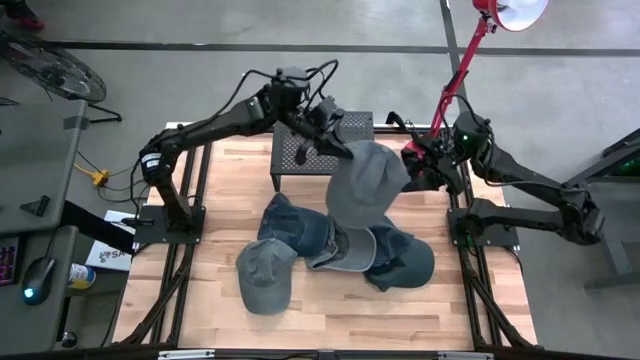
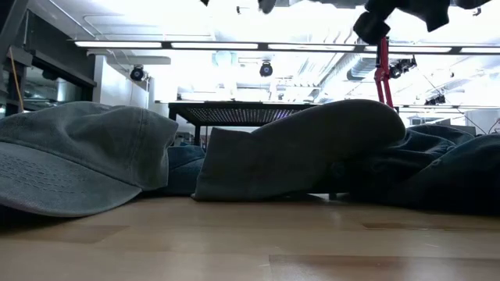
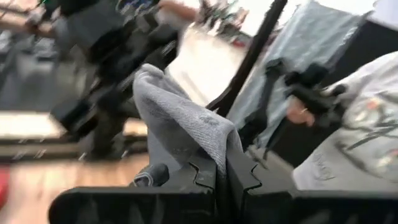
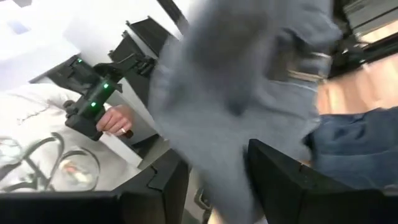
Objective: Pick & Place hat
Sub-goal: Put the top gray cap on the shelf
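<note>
A lifted hat (image 1: 365,185) hangs between the left gripper (image 1: 335,147) and right gripper (image 1: 418,165), just near of the perforated stand (image 1: 300,155) at the table's (image 1: 220,210) far side. More hats (image 1: 330,250) lie piled mid-table, one cap (image 1: 265,275) nearest left.

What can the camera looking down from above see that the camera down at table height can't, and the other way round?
Only the overhead view shows the left arm holding up a grey hat: the left gripper shut on it, the right gripper at its other edge, plus the red lamp's shade. Only the table-height view shows the ceiling lights. Both show the pile of hats on the wooden table and the black perforated stand.
</note>
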`<control>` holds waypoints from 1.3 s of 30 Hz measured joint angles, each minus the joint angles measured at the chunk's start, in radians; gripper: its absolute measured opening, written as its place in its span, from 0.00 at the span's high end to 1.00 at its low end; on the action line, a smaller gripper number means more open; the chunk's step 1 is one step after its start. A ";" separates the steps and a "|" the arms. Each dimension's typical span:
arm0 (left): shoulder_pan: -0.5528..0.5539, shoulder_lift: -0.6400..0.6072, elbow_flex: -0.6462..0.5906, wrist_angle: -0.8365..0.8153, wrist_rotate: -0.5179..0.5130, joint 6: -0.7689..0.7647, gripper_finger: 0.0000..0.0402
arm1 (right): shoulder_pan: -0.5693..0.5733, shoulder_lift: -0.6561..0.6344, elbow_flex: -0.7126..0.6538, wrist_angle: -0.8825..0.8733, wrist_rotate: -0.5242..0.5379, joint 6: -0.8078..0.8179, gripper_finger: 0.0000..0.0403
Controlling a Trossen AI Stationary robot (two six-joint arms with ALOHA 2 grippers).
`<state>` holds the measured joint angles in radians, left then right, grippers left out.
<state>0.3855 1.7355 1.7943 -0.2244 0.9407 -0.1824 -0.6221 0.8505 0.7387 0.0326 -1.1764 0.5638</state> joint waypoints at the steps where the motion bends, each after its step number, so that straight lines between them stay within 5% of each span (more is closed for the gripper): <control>1: 0.005 0.000 0.000 -0.033 -0.013 0.021 1.00 | -0.007 0.000 0.000 0.000 0.000 -0.007 0.61; 25: -0.133 0.002 0.000 -0.299 -0.228 0.154 1.00 | -0.071 0.000 0.000 0.088 0.078 -0.218 0.61; 39: -0.209 0.003 0.000 -0.385 -0.372 0.186 1.00 | 0.086 0.022 0.000 -0.035 0.388 -0.654 0.61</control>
<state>0.1768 1.7382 1.7943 -0.6094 0.5692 0.0040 -0.5364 0.8727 0.7391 -0.0024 -0.7881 -0.0897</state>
